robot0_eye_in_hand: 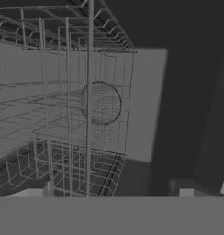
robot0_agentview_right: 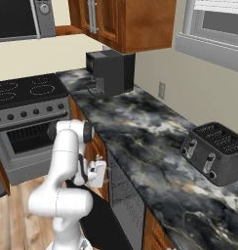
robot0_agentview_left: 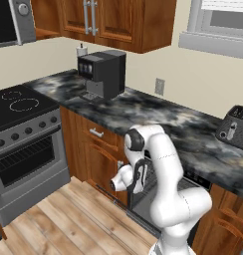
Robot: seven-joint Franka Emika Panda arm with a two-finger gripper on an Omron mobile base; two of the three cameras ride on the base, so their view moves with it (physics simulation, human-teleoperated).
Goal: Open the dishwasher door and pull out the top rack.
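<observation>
Dishwasher door [robot0_agentview_right: 104, 222] lies swung down flat, a black panel stretching out from under the counter [robot0_agentview_right: 140, 141] toward the robot's base, so the cavity below the counter's front edge stands open. That leaves step 1 done, by my reading, and the rack as the remaining job. The top rack [robot0_eye_in_hand: 81, 110], a grid of thin grey wires, sits inside the cavity and looms close in the hand view, where a long wire runs just ahead of the tool [robot0_eye_in_hand: 109, 190]. The tool's 2 tips stand apart with nothing between them, seemingly positioned to close on a front wire. In the left base view the hand hangs low at the opening.
</observation>
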